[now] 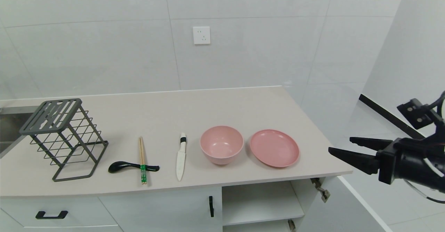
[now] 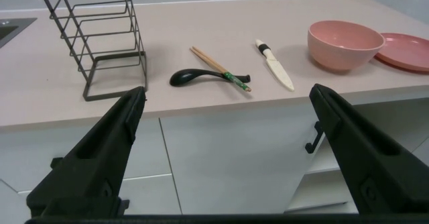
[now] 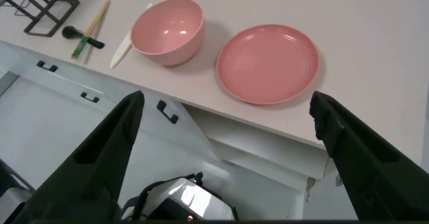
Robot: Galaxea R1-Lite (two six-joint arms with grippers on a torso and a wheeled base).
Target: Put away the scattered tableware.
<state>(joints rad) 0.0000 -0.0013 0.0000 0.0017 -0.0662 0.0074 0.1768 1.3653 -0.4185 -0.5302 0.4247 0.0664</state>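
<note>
While the pink bowl (image 1: 221,144) stood beside the pink plate (image 1: 274,148) on the counter (image 1: 208,110), the right gripper (image 1: 340,144) hung released and empty past its edge; the left gripper (image 2: 227,90) also gaped empty.

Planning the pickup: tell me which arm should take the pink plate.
Right, likely. The right hand hangs open beside the counter end nearest the pink plate; the left hand faces the spoon, farther off.

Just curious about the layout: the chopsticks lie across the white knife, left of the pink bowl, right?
Not quite. The head view shows the chopsticks lying across the black spoon, left of the pink bowl; the white knife lies apart, between them.
</note>
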